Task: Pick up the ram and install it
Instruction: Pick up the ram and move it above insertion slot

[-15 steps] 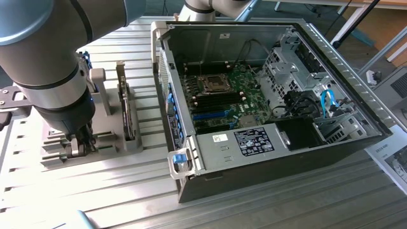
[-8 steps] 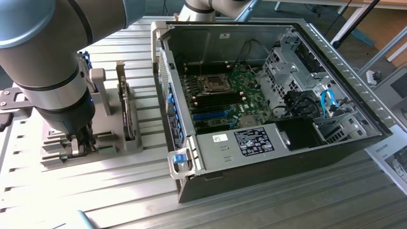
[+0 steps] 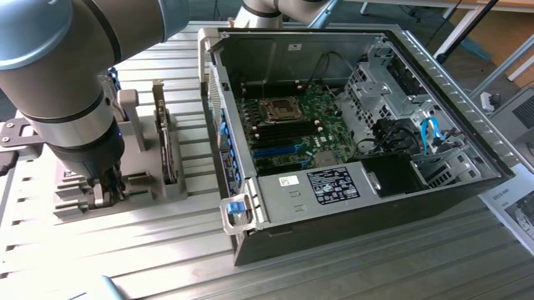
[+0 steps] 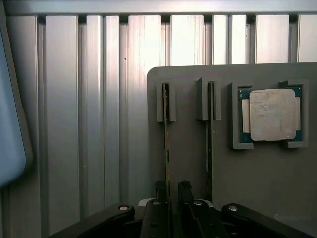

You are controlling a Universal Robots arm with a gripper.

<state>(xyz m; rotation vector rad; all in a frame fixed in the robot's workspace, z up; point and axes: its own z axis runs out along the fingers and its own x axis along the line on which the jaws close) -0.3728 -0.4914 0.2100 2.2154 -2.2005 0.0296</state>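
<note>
The ram (image 4: 167, 148) is a thin stick standing on edge in a slot of the grey holder plate (image 4: 188, 163). A second stick like it (image 4: 209, 144) stands in the neighbouring slot. My gripper (image 4: 172, 192) is low over the middle of the first stick, open, with one finger (image 4: 159, 196) on each side of it and a small gap left. In the exterior view the gripper (image 3: 104, 192) is down at the grey holder (image 3: 137, 190) on the exterior view's left. The open computer case (image 3: 351, 206) shows its green motherboard (image 3: 301, 128) with black memory slots (image 3: 288, 132).
A square silver processor chip (image 4: 271, 115) lies in a pocket of the same plate. A flat part (image 3: 164, 140) stands upright in a grey bracket between the arm and the case. The ribbed aluminium table (image 3: 125, 250) carries everything. Blue cables (image 3: 429, 134) sit in the case's drive bay.
</note>
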